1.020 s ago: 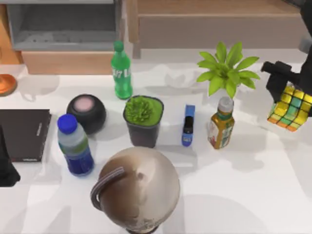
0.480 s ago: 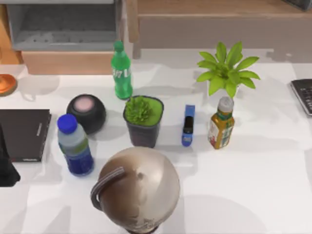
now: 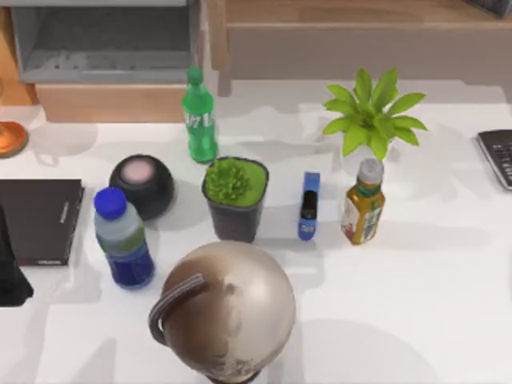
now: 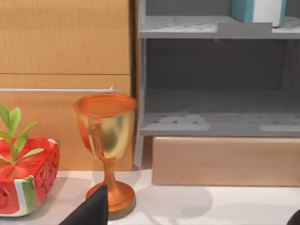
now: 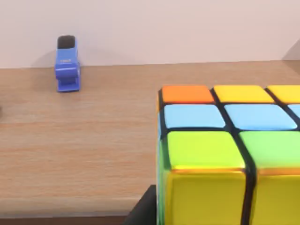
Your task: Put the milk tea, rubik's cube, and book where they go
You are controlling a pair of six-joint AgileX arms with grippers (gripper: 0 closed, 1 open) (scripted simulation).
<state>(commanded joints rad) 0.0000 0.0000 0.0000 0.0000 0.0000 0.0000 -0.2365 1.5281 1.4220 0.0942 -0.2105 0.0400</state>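
The yellow, green and orange rubik's cube [image 5: 229, 159] is seen close over a wooden shelf [image 5: 75, 154]; the right gripper grasps it. If released tilted, it could be tipped off the edge.

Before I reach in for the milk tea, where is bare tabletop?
Bare table lies right of the milk tea and the globe. Crowded leftward: stapler, potted plant, water bottle.

Only legible mark: white "7" style logo on the green soda bottle [image 3: 199, 118] label, rest of it unreadable. Milk tea [image 3: 362, 203] label and black book [image 3: 38, 220] spine carry print, too small to read.
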